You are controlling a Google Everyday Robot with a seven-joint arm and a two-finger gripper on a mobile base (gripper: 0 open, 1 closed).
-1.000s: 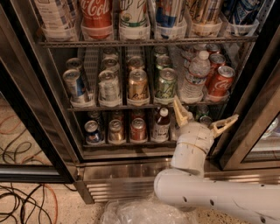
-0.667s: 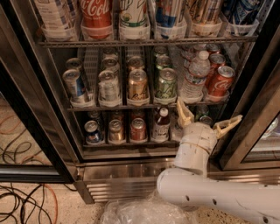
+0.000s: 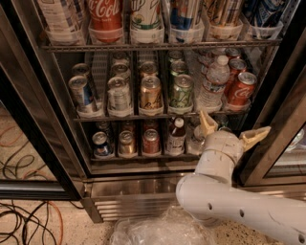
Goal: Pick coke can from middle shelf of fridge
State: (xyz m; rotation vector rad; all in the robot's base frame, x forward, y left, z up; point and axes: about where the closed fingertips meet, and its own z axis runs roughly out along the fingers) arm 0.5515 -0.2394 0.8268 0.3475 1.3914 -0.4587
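The coke can (image 3: 240, 90) is small and red. It stands at the right end of the middle shelf (image 3: 143, 116) of the fridge (image 3: 134, 187), with more red cans in the lane behind it. A clear water bottle (image 3: 213, 83) stands just left of it. My gripper (image 3: 232, 129) is open and empty, its two tan fingers spread. It sits below and slightly left of the coke can, in front of the lower shelf, just under the middle shelf's front rail. The white arm rises from the lower right.
Blue, silver, gold and green cans (image 3: 149, 93) fill the other middle-shelf lanes. A big Coca-Cola container (image 3: 105, 14) stands on the top shelf. The open door's black frame (image 3: 277, 124) is close on the right. Cables (image 3: 24, 225) and crumpled plastic (image 3: 158, 229) lie on the floor.
My gripper has moved a little to the right, closer to under the coke can, with its fingers still spread. Nothing in the fridge has moved.
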